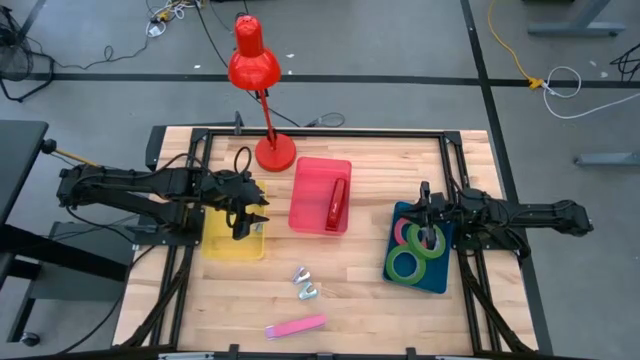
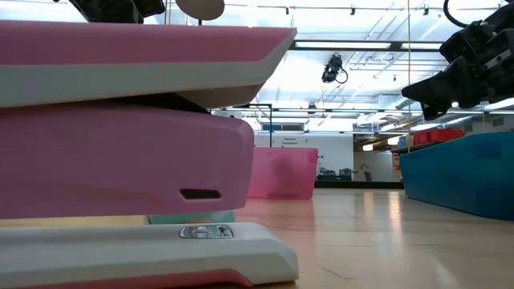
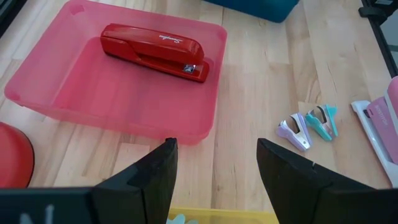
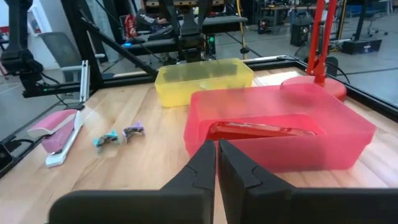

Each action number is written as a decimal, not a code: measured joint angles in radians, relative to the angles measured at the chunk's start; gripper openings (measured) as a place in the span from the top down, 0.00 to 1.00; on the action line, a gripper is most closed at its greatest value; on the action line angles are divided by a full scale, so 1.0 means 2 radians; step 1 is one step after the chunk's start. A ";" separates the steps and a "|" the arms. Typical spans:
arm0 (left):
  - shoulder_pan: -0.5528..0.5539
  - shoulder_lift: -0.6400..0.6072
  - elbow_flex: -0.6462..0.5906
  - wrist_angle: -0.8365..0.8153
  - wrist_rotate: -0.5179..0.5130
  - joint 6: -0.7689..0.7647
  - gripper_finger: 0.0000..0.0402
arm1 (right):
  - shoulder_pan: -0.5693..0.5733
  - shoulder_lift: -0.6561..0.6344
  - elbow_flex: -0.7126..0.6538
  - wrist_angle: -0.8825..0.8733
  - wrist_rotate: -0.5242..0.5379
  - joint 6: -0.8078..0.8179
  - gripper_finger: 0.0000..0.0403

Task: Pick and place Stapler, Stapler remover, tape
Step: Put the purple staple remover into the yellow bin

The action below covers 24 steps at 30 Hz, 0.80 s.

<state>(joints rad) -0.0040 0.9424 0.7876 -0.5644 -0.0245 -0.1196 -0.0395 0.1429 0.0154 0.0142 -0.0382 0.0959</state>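
The long pink plastic stapler (image 1: 296, 326) lies flat on the wooden counter (image 1: 350, 280), near the two small claw-shaped staple removers (image 1: 304, 283); it looks rigid, smooth and rather heavy, so I would grip it across the narrow middle of its body. The left tool (image 1: 243, 218) hangs half open and empty over the yellow bin (image 1: 232, 246). The right tool (image 1: 427, 222) is closed on nothing above the blue bin (image 1: 420, 281) with the tape rolls (image 1: 419, 250).

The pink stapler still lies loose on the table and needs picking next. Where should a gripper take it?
Probably from straight above, fingers across the narrow width of the pink stapler near mid-length. It lies flat and long on bare wood, both long sides free.
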 joint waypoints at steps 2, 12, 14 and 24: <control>0.000 0.000 0.000 0.000 0.000 0.000 0.44 | 0.000 0.000 0.000 0.000 0.000 0.000 0.95; 0.000 0.000 0.000 0.000 0.000 0.000 0.44 | 0.000 0.000 0.000 0.000 0.000 0.000 0.95; 0.000 0.000 0.000 0.000 0.000 0.000 0.44 | 0.000 0.000 0.000 0.000 0.000 0.000 0.95; 0.001 0.000 0.000 0.024 -0.015 0.013 0.44 | 0.000 0.000 0.000 0.000 0.000 0.000 0.95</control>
<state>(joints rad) -0.0020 0.9424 0.7877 -0.5156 -0.0538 -0.0942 -0.0395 0.1429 0.0154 0.0143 -0.0380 0.0956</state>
